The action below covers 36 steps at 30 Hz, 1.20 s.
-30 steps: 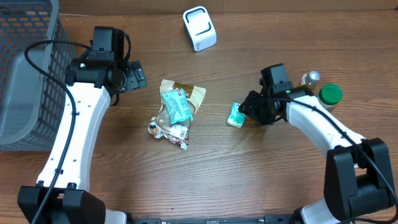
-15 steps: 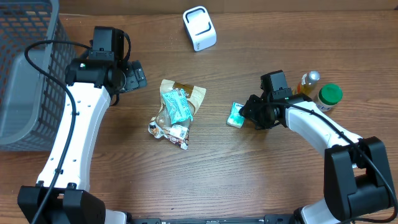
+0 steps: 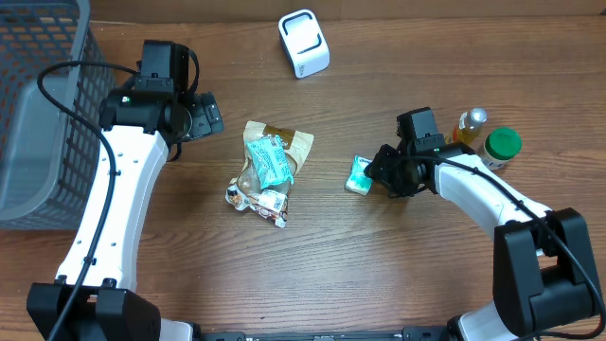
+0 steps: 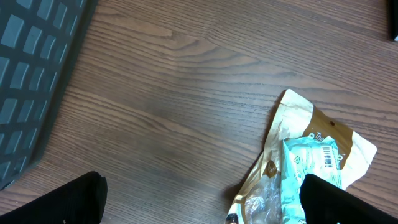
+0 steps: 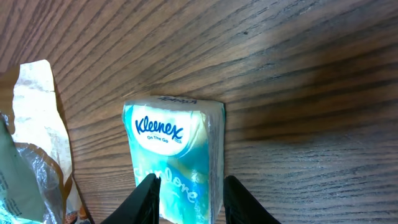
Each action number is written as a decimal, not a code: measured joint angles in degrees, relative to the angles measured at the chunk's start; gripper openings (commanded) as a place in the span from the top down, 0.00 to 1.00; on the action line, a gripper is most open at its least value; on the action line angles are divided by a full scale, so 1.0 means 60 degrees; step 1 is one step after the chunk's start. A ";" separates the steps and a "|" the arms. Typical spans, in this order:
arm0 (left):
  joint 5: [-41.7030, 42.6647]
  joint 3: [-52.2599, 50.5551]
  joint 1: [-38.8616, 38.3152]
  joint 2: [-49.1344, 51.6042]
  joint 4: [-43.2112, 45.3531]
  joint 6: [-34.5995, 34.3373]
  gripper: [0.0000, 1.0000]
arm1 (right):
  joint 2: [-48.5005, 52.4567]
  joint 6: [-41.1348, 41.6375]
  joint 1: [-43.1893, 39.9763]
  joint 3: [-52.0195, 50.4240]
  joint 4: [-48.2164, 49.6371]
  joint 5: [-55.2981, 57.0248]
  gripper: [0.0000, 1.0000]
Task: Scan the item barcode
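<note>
Closing on tissue pack [image 5: 174,146] on wood-grain table [image 3: 379,275], right jaws narrow; left jaws wide.

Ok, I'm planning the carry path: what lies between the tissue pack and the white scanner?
Bare table only, per the overhead view, from tissue pack to scanner; snack bags sit clear of that line.

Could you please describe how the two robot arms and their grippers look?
Both the left arm and the right arm have smooth white link shells with black joints and bases. A thin black cable runs along each. The left gripper and right gripper are black too.
</note>
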 measured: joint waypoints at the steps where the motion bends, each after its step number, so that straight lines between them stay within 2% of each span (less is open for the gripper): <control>1: 0.0000 0.0000 -0.0004 0.0000 0.0000 0.0000 0.00 | 0.0007 -0.0058 0.0000 0.0000 0.0000 -0.0022 0.69; 11: 0.0000 0.0000 0.0000 0.0000 0.0000 0.0000 0.00 | 0.0608 -0.0601 0.0000 0.0000 0.0204 -0.0102 0.77; 16: 0.0000 0.0000 0.0000 0.0000 0.0000 0.0000 0.00 | 0.0696 -0.0674 0.0004 0.0000 0.0321 -0.0117 0.86; 23: 0.0000 0.0000 0.0000 0.0000 0.0000 0.0000 0.00 | 0.0696 -0.0703 0.0007 0.0004 0.0273 0.0117 0.90; 26: 0.0000 0.0000 0.0000 0.0000 0.0000 0.0000 0.00 | 0.0696 -0.0696 0.0004 0.0007 0.0255 0.0142 0.96; 36: 0.0000 0.0000 -0.0004 0.0000 0.0000 0.0000 0.01 | 0.0685 -0.0692 0.0004 0.0018 0.0222 0.0186 0.96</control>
